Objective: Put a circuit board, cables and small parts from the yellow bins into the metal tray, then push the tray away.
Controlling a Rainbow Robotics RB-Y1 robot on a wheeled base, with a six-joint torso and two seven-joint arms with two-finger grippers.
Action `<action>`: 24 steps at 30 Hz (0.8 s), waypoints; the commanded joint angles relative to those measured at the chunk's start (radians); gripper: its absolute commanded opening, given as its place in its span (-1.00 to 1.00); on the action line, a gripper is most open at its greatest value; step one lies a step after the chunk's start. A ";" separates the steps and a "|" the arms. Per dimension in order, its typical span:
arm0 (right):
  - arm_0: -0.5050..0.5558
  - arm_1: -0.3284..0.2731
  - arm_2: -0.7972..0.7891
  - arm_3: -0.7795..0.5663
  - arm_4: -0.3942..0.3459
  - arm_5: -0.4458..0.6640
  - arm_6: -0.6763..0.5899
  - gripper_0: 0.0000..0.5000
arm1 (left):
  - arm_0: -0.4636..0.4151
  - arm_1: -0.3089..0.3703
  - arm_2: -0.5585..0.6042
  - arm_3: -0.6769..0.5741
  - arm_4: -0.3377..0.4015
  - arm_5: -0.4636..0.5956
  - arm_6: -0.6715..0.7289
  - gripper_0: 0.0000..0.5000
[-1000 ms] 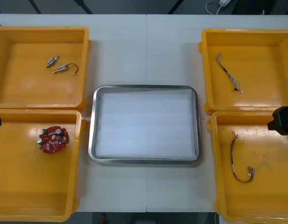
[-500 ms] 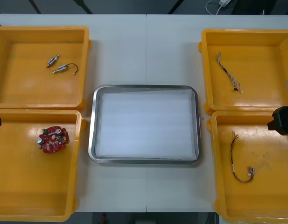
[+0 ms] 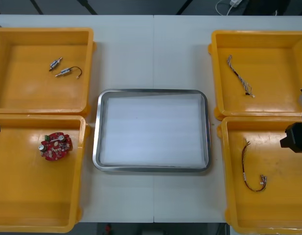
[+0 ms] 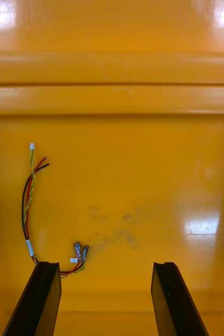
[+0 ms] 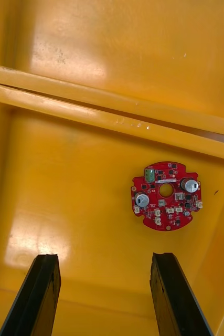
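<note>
Left gripper spread over near-left yellow bin; circuit board lies beyond its fingertips, apart from them. Small metal parts in far-left bin. Metal tray at middle of worktop, white inside. I read right gripper spread as well, in near-right bin, red and yellow cable by one finger

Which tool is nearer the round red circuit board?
Left. The left tool hovers over the yellow bin holding the round red circuit board; the right tool is across the metal tray.
</note>
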 commanded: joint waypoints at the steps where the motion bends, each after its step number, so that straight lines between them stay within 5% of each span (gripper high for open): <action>1: 0.092 -0.020 -0.003 -0.079 0.008 -0.039 -0.045 1.00 | 0.020 0.015 0.027 0.003 0.017 0.006 -0.074 1.00; 12: 0.172 0.072 0.001 -0.137 0.043 -0.052 -0.060 1.00 | -0.018 0.015 -0.090 0.072 -0.092 -0.062 -0.048 1.00; 24: 0.189 0.110 0.179 -0.148 0.221 -0.102 -0.091 1.00 | -0.047 0.015 -0.181 0.146 -0.104 -0.133 -0.040 1.00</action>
